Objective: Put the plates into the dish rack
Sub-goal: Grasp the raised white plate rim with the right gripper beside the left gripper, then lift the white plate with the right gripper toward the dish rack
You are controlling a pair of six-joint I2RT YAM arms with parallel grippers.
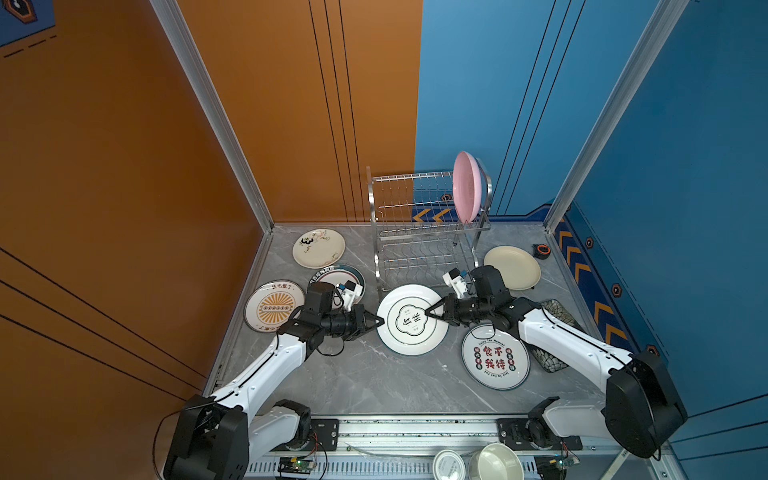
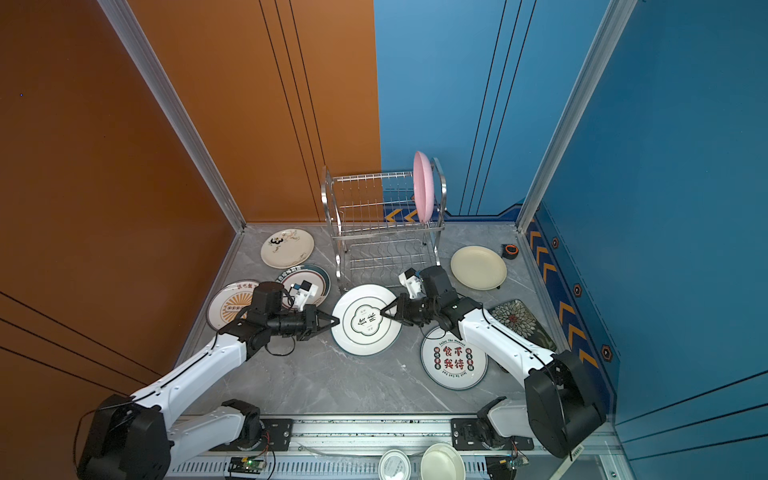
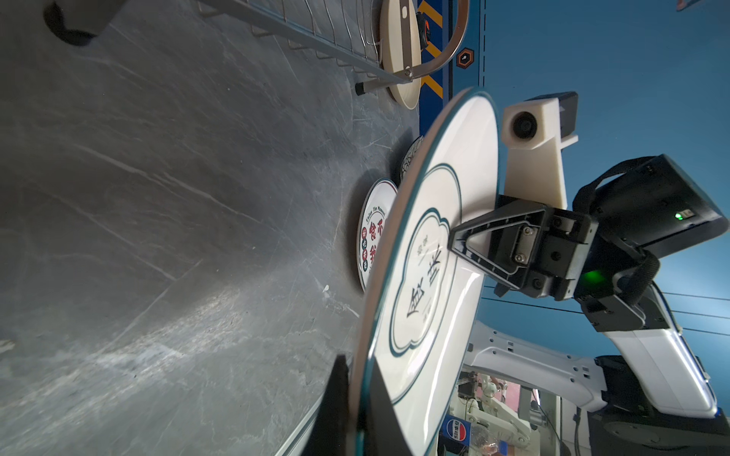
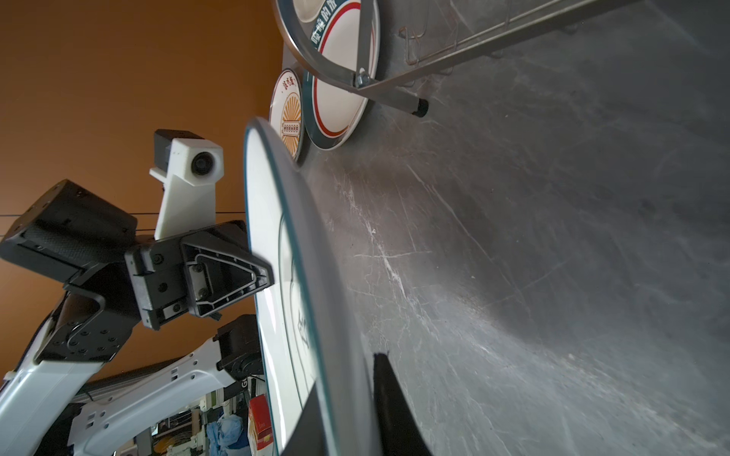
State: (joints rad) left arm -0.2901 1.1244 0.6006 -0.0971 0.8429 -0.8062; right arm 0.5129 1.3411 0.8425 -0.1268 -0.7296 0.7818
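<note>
A white plate with a dark rim and black characters hangs just above the table in front of the dish rack. My left gripper is shut on its left rim. My right gripper is shut on its right side, the upper finger lying over the plate's face. A pink plate stands upright at the right end of the rack's upper tier. Flat on the table lie the panda plate, the sunburst plate, a plain cream plate and a red-character plate.
Another dark-rimmed plate lies partly under my left wrist, and a black floral plate partly under my right arm. A tape measure sits at the back right. A cream bowl and a tin lid rest on the front rail.
</note>
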